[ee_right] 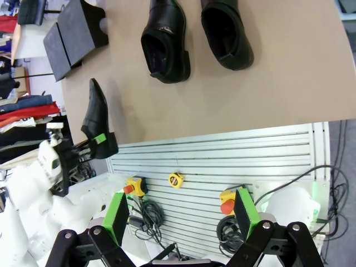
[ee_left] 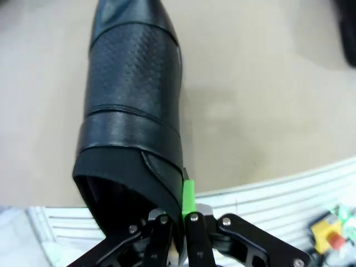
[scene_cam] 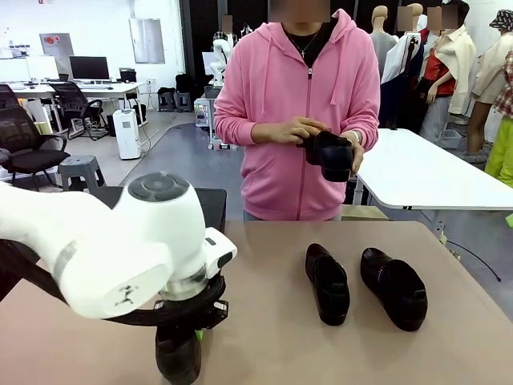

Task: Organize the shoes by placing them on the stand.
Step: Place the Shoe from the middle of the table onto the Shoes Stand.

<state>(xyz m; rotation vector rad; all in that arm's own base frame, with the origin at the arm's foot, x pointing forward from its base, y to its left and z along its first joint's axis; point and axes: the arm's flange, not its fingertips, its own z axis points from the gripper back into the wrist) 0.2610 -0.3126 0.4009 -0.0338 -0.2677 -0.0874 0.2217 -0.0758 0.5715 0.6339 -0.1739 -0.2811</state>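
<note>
Shoe (ee_left: 130, 111) heel-gripped by left pincer (ee_left: 177, 216) over near edge; tabletop (ee_left: 267, 111) open alongside.

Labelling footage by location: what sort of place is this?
Likely a robotics lab: a white robot arm at a tan table, red emergency-stop buttons on a slatted metal base, office desks with monitors.

The tan table (scene_cam: 272, 337) carries one black shoe (scene_cam: 328, 283) and a second shoe (scene_cam: 393, 287), standing on their soles side by side, close but not touching. The black stand (ee_right: 75, 33) (two sloped platforms set next to each other) sits near the table's edge, well apart from them.
</note>
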